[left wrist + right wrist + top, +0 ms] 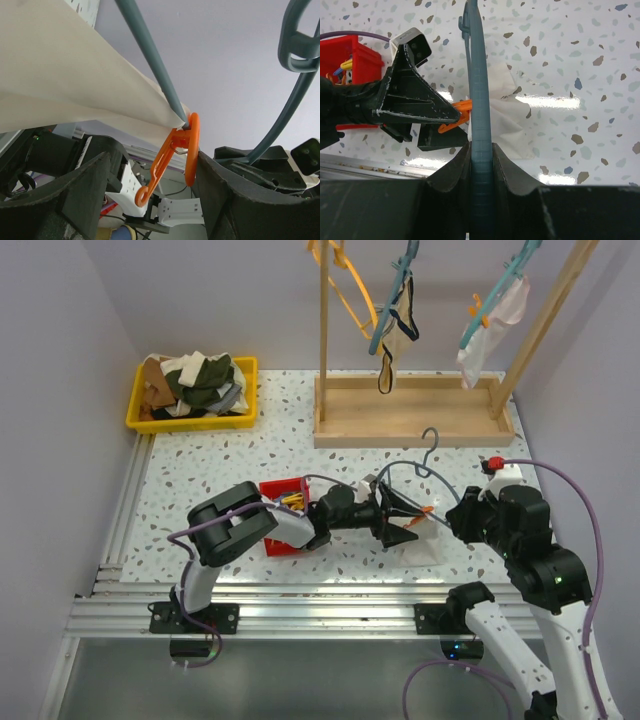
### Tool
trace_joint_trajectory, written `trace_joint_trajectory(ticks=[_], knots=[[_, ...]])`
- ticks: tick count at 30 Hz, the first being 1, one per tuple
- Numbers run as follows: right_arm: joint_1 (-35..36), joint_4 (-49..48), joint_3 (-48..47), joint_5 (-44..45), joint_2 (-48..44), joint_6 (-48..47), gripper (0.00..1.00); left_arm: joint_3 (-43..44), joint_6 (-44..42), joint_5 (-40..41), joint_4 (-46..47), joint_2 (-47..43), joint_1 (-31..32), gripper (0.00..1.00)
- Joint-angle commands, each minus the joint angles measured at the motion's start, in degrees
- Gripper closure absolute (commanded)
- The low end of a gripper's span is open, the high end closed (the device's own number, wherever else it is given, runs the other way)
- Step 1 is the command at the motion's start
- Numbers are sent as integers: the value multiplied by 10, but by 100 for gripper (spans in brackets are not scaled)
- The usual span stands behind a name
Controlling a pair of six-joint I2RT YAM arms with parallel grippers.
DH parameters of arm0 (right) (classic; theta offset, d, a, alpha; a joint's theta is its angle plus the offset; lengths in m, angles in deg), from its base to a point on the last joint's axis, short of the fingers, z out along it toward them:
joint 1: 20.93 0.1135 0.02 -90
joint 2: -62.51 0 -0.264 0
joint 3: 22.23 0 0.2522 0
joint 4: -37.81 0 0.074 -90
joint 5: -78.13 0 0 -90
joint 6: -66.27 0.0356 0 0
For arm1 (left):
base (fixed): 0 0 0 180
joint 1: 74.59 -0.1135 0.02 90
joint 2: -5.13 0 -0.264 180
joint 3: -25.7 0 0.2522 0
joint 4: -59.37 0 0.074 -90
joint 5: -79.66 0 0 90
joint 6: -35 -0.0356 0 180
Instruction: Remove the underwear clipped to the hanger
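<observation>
A grey-blue hanger [428, 450] lies low over the table in front of the rack. White underwear [425, 545] hangs from it by an orange clip [428, 512]. My right gripper [455, 518] is shut on the hanger bar [480, 100], with both fingers pressed against it. My left gripper [405, 520] is open and straddles the orange clip [175, 155]. The right-hand finger [220, 185] touches one clip handle, and the left-hand finger stands apart from the other. The white cloth [75, 75] hangs from the bar [150, 55] just above. The clip [460, 112] and cloth [505, 115] also show in the right wrist view.
A red bin [283, 515] of clips sits by the left arm. A yellow bin [135, 410] of clothes is at the back left. A wooden rack [415, 425] at the back holds hangers with more underwear [395, 330] [495, 320].
</observation>
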Motion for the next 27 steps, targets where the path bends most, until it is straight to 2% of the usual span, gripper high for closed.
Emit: trace_joint_trajectory(ticks=[1, 6, 10, 16, 19, 21, 22, 25, 26, 27], knots=[[4, -17, -9, 9, 6, -4, 100, -18, 12, 13, 45, -15, 10, 29], [5, -17, -8, 8, 6, -3, 100, -19, 34, 38, 89, -6, 11, 30], [5, -19, -8, 8, 4, -1, 100, 17, 47, 51, 110, 11, 11, 31], [5, -18, -12, 7, 4, 6, 100, 39, 54, 60, 124, 24, 11, 42], [5, -19, -14, 7, 6, 5, 100, 37, 55, 59, 131, 28, 10, 50], [4, -20, -14, 10, 6, 5, 100, 32, 56, 60, 137, 28, 11, 62], [5, -20, -13, 9, 6, 5, 100, 25, 57, 61, 143, 26, 11, 72], [5, -21, -11, 11, 6, 6, 100, 12, 59, 60, 153, 23, 11, 83], [6, -21, -10, 12, 6, 6, 100, 9, 60, 60, 155, 23, 11, 92], [6, -21, -10, 14, 6, 6, 100, 4, 58, 60, 160, 22, 11, 96]])
